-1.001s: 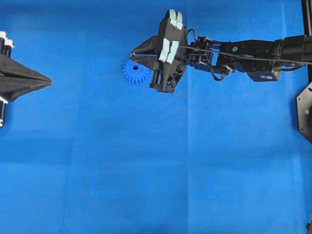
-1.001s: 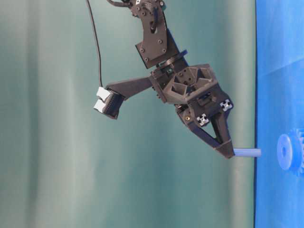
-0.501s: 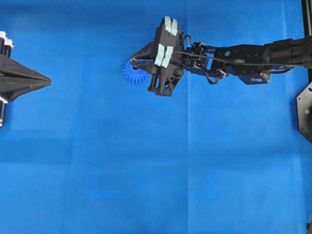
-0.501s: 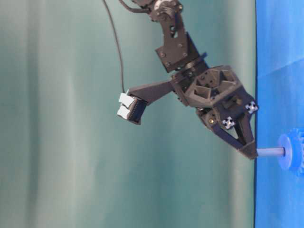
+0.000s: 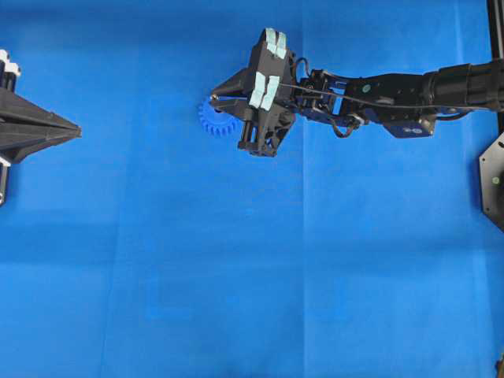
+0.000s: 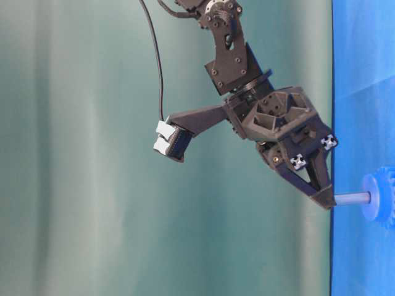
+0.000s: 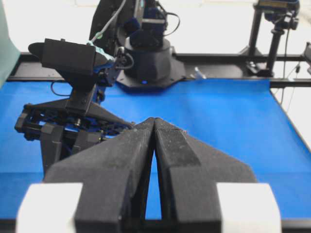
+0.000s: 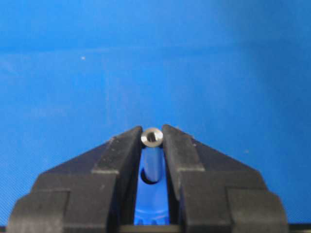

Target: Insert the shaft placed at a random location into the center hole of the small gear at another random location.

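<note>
Table-level view: right gripper [image 6: 325,198] clamps the shaft [image 6: 352,198], whose far end meets the small gear [image 6: 379,205] hub. The overhead view hides that shaft behind the gripper. Left gripper [image 7: 154,127] sits clenched, empty, well apart.

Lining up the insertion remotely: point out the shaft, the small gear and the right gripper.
shaft [image 6: 352,198]: table-level view, middle of its exposed length.
small gear [image 5: 211,120]: overhead view, toothed rim left of the gripper.
right gripper [image 8: 152,145]: right wrist view, between the fingertips clamping the shaft.
</note>
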Tool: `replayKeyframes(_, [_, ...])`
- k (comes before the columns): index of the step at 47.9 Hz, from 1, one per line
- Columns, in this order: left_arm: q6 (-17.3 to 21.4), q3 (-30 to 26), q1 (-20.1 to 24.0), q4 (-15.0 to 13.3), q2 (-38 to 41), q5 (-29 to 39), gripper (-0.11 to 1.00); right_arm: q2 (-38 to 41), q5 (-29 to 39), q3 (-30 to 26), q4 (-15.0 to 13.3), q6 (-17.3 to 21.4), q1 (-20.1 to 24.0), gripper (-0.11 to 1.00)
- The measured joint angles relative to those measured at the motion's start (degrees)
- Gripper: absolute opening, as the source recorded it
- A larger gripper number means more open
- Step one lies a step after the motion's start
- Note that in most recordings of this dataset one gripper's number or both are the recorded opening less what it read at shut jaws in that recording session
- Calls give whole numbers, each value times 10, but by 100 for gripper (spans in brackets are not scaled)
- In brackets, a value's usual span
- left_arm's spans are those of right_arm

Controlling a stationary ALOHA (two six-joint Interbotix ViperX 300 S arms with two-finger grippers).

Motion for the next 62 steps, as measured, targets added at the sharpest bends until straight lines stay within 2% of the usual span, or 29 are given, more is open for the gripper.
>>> replayKeyframes(21, [0, 0, 0, 0, 0, 0, 0, -40, 4, 1, -4, -4, -1, 4])
replayKeyframes(45, [0, 0, 0, 1, 0, 0, 0, -38, 4, 10, -3, -1, 2, 4])
replayKeyframes(62, [0, 1, 0, 0, 0, 0, 0, -4, -15, 11, 10, 0, 3, 4])
